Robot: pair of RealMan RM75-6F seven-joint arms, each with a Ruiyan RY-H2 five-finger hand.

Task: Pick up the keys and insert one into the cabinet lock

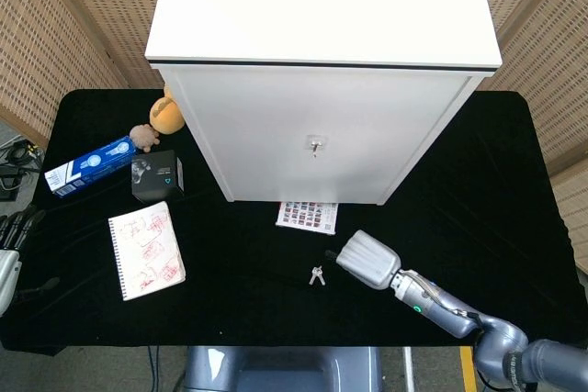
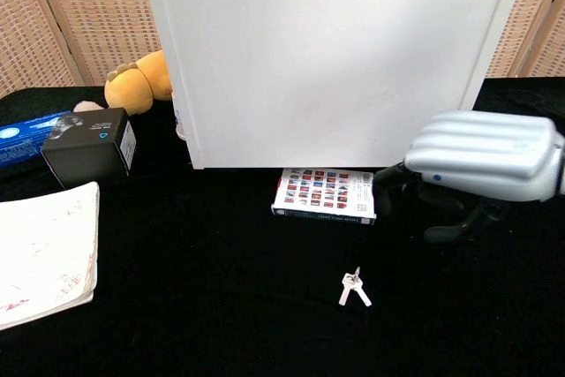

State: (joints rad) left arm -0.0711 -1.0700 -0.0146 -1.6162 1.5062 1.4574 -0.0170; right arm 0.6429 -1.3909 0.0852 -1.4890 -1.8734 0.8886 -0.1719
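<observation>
Keys (image 2: pixel 354 289): lying flat on the black table (image 1: pixel 478 181), in front of the white cabinet (image 1: pixel 317 71), untouched by either hand.
Right hand (image 2: pixel 472 169): hovering above the table just right of the keys and slightly behind them, palm down, dark fingers (image 2: pixel 397 181) curling under the silver back; holding nothing. In the head view the same hand (image 1: pixel 367 260) is sitting right beside the keys (image 1: pixel 317 274).
Left hand (image 1: pixel 11 240): held up at the far left edge of the table, only partly showing; I cannot tell how wide it is.
Cabinet lock (image 1: pixel 314 144): sitting mid-front on the cabinet door.
Card box (image 2: pixel 325 196): lying against the cabinet foot, between the cabinet and the keys.
Left side of table: notebook (image 1: pixel 146 251), black box (image 1: pixel 157 176), blue box (image 1: pixel 90 165) and plush toy (image 1: pixel 165 115) standing well apart from the keys.
</observation>
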